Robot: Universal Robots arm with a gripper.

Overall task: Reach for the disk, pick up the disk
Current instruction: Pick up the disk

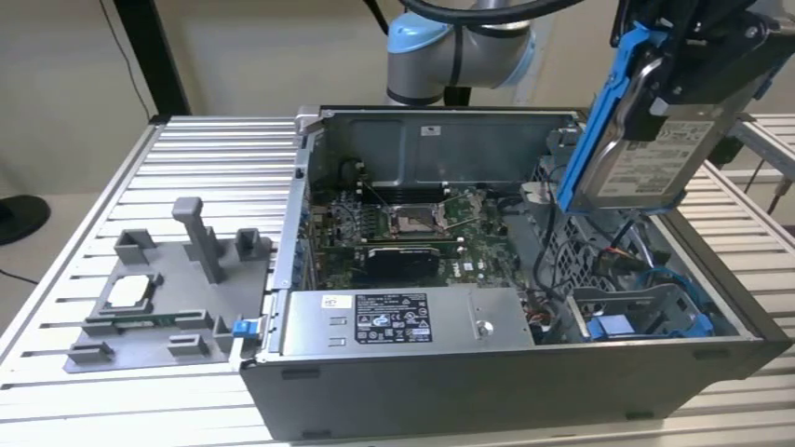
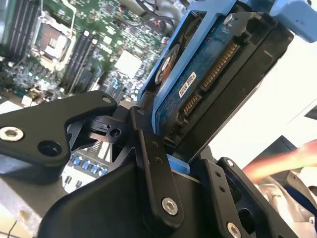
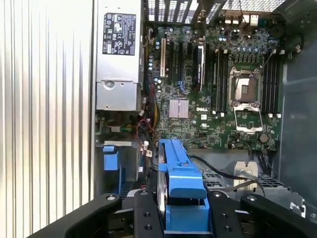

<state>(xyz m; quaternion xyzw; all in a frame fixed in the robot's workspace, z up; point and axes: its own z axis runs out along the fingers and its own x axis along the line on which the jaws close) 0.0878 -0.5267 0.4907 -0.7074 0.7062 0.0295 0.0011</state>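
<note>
The disk, a silver drive with a white label clipped in a blue frame, hangs nearly on edge in the air above the open computer case at the exterior view's right, lifted clear of the blue drive bay below it. The gripper is clenched on the disk's upper end, its black fingers pressing either side of the blue frame so the flat body cannot slip. Inside the case lie the green motherboard and the grey power supply.
</note>
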